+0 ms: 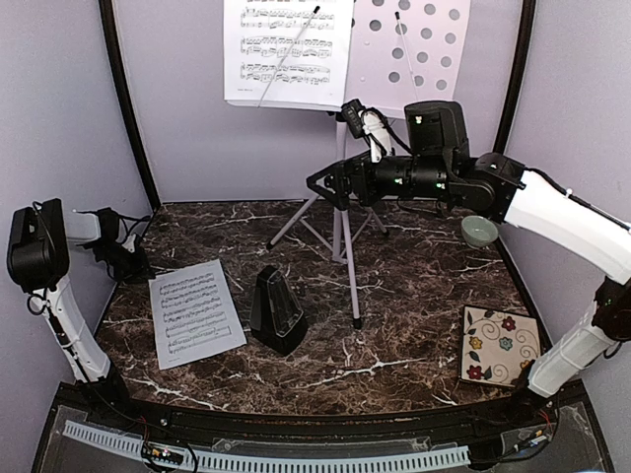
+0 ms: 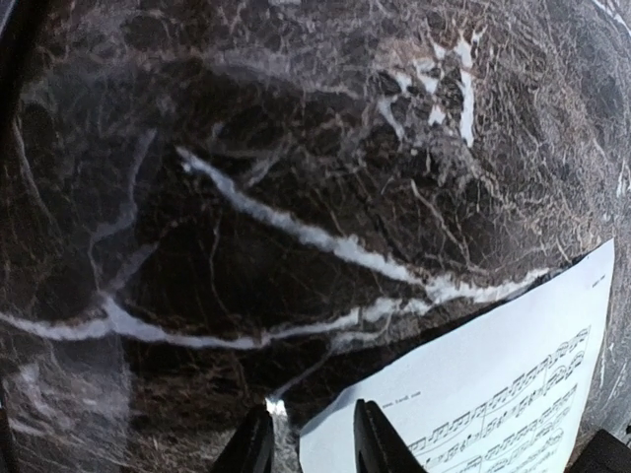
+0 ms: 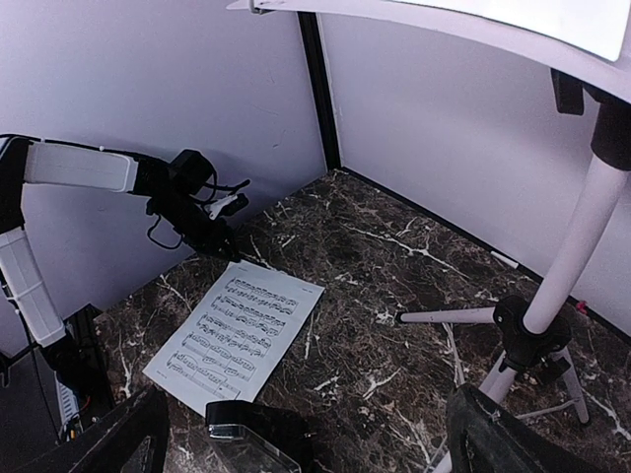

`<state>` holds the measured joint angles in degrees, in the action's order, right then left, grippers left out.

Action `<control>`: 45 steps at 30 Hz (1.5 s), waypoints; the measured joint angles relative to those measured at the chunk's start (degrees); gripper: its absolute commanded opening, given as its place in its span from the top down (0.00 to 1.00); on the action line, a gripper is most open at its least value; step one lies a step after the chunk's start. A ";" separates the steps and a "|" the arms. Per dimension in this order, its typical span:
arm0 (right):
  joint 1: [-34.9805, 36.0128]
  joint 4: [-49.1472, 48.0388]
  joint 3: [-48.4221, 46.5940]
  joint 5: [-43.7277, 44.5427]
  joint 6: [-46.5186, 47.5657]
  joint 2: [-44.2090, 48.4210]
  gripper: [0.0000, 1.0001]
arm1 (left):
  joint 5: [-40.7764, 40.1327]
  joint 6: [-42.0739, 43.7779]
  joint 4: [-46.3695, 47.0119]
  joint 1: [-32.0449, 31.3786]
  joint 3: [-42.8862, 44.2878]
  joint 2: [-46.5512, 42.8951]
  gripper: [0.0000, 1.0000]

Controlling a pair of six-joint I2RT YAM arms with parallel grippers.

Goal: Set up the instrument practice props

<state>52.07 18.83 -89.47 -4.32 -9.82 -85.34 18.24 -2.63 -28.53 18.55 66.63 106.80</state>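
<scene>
Straddling sheet corner: left gripper narrowly apart, nothing pinched yet. Sheet judged light, limp, tear-prone, flat on table; pinch corner lying between fingers. Right gripper wide open, empty.

Stand desk cropped above (sheet too).

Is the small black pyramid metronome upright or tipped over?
Upright: the small black pyramid metronome stands on its wide base on the dark marble table, apex up.
</scene>
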 measured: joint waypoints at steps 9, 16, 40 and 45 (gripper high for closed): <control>-0.28 0.42 -1.29 0.02 -0.11 -0.76 0.01 | 1.14 2.08 1.25 0.11 1.05 1.33 0.78; -0.37 0.55 -1.40 0.00 -0.09 -0.98 0.01 | 4.02 2.43 2.19 0.26 0.59 1.64 0.85; -0.39 -0.22 -2.86 0.52 0.35 -2.21 0.02 | 14.08 1.33 6.67 -11.72 -4.20 -24.57 1.00; -0.39 -1.70 -2.86 0.70 0.81 -2.21 0.02 | 15.52 -0.48 8.59 -15.72 -8.15 -32.81 1.00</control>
<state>51.68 17.12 -92.33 -3.62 -9.02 -87.55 33.76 -3.11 -19.94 2.83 58.48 74.00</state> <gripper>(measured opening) 0.979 0.009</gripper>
